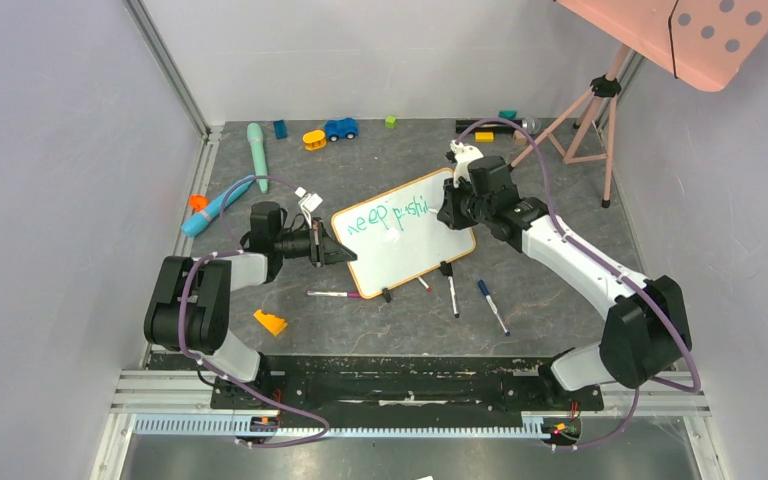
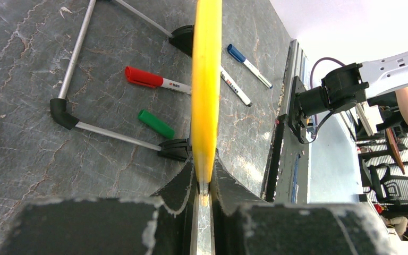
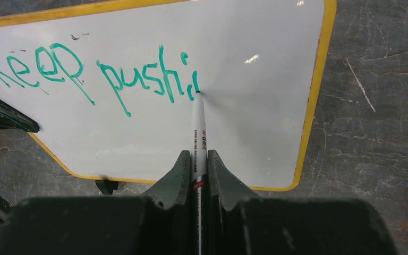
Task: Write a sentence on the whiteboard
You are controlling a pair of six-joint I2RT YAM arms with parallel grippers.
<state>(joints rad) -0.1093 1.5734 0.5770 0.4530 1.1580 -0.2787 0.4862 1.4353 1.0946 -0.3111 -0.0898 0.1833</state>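
The whiteboard with its thin orange frame lies tilted in the middle of the table on black clip feet. Green writing on it reads "Keep pushi" with the start of one more letter. My right gripper is shut on a white marker, whose tip touches the board just right of the last letter. In the top view the right gripper sits over the board's right end. My left gripper is shut on the board's left edge, seen edge-on; it also shows in the top view.
Loose markers lie in front of the board: a blue-capped one and a black-tipped one; a green cap and most of a red-capped marker are under it. Toys line the back. An orange wedge lies front left. A tripod stands back right.
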